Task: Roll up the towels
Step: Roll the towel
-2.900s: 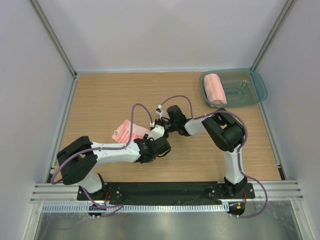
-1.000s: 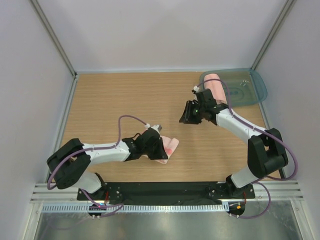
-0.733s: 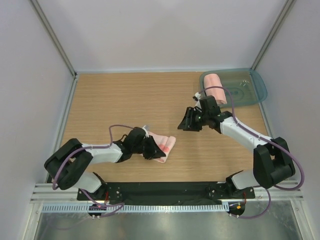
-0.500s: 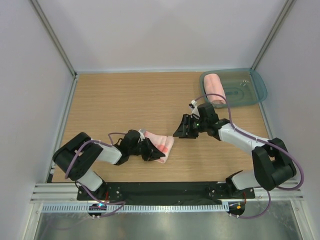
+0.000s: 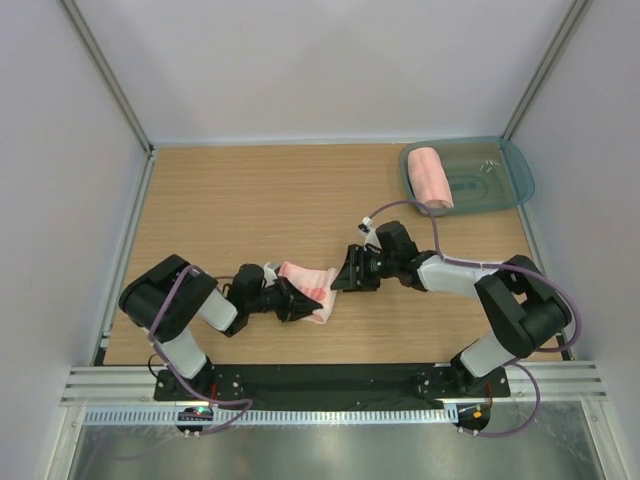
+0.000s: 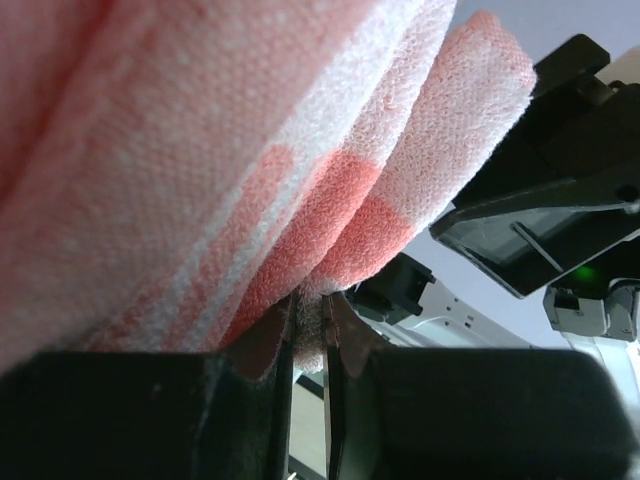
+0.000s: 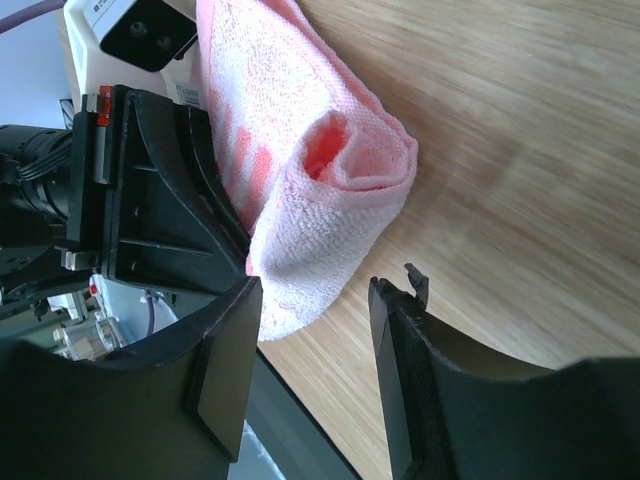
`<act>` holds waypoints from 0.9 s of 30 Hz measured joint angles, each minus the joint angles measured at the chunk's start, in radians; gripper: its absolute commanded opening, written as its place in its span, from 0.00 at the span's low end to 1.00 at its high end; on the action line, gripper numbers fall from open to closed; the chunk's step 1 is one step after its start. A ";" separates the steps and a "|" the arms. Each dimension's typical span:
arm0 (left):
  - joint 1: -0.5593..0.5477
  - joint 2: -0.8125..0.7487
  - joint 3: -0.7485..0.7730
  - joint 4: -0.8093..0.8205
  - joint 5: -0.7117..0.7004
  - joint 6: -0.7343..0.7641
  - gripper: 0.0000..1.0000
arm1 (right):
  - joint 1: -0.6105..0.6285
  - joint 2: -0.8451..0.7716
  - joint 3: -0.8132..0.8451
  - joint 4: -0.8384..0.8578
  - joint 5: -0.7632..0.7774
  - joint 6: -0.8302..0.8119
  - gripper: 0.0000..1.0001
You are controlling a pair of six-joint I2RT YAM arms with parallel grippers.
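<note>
The striped salmon-pink towel [image 5: 308,287] lies bunched on the wooden table near the front middle. It fills the left wrist view [image 6: 250,170] and shows loosely folded over in the right wrist view [image 7: 300,180]. My left gripper [image 5: 288,300] is shut on the towel's near edge [image 6: 310,325]. My right gripper [image 5: 338,283] is open, its jaws just right of the towel's end and not touching it [image 7: 315,335]. The plain larger towel [image 5: 430,178] sits rolled in the teal tray. The white round mark is not visible.
The teal tray [image 5: 500,175] stands at the back right corner of the table. White walls enclose the table on three sides. A black rail [image 5: 330,380] runs along the near edge by the arm bases.
My left gripper has dragged the striped towel rightward toward the middle. My right gripper has risen a little near the towel's right end.
</note>
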 measured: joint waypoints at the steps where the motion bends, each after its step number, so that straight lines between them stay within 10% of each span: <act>1: 0.003 0.012 -0.002 0.029 0.005 -0.005 0.00 | 0.003 0.011 0.000 0.016 0.000 0.002 0.55; 17: 0.041 0.071 -0.024 0.177 0.072 -0.036 0.00 | 0.046 0.171 -0.003 0.216 -0.011 0.053 0.55; 27: 0.049 0.053 0.002 0.082 0.073 0.034 0.21 | 0.072 0.204 -0.002 0.274 0.003 0.088 0.26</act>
